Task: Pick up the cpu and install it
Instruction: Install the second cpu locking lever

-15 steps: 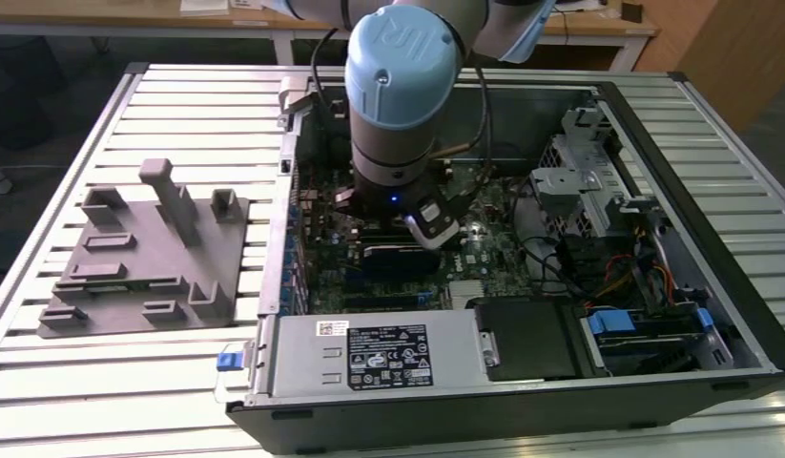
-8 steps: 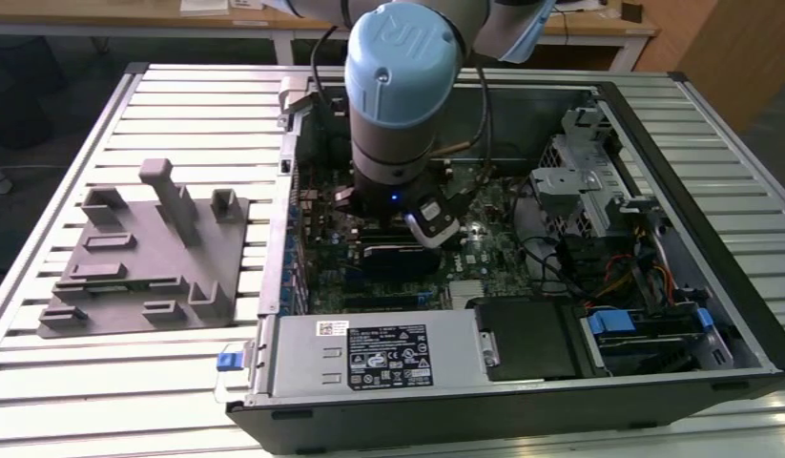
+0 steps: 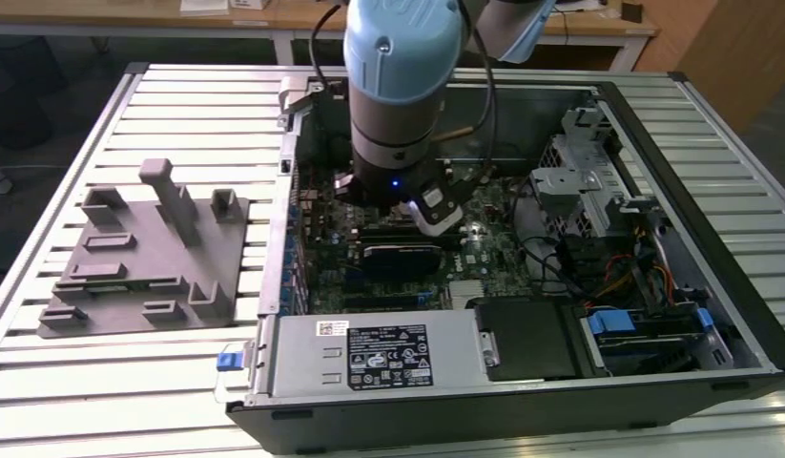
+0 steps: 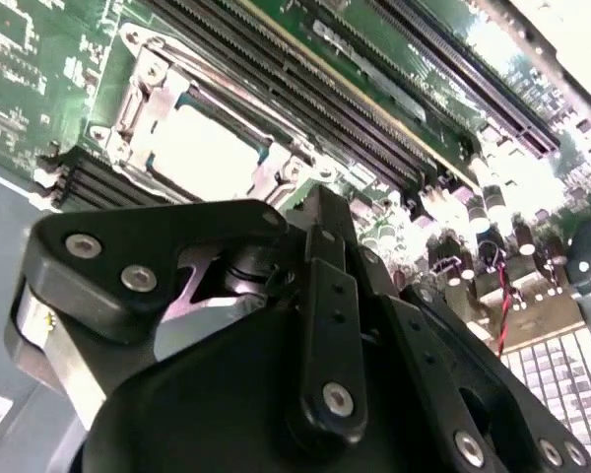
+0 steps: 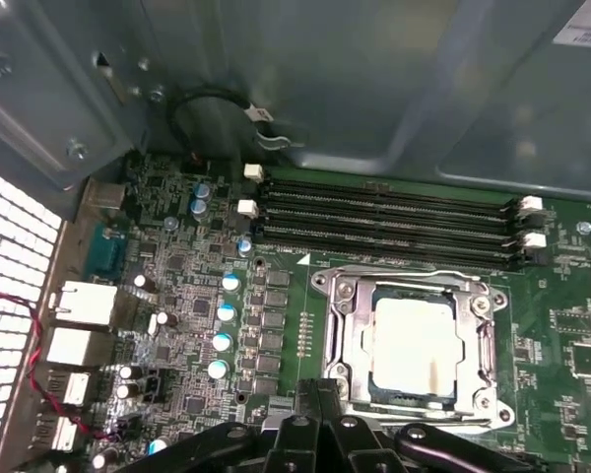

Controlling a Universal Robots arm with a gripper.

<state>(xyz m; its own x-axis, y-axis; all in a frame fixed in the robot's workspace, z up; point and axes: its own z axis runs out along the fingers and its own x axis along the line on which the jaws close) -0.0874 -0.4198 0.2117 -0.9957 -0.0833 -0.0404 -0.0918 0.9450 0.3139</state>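
The cpu (image 5: 424, 340) is a pale silver square lying flat inside the metal socket frame (image 5: 343, 330) on the green motherboard; it also appears in the second wrist view as the cpu (image 4: 202, 153). My gripper (image 5: 318, 396) hovers just above the board beside the socket, its black fingers (image 4: 320, 227) drawn together with nothing between them. In the exterior view the gripper (image 3: 437, 215) hangs low inside the open computer case (image 3: 697, 239), under the blue-capped arm.
A grey fixture plate (image 3: 144, 258) with upright posts sits on the slatted table at the exterior view's left. Long memory slots (image 5: 384, 212) run beside the socket. The power supply (image 3: 366, 355), drive cage (image 3: 583, 181) and cables crowd the case.
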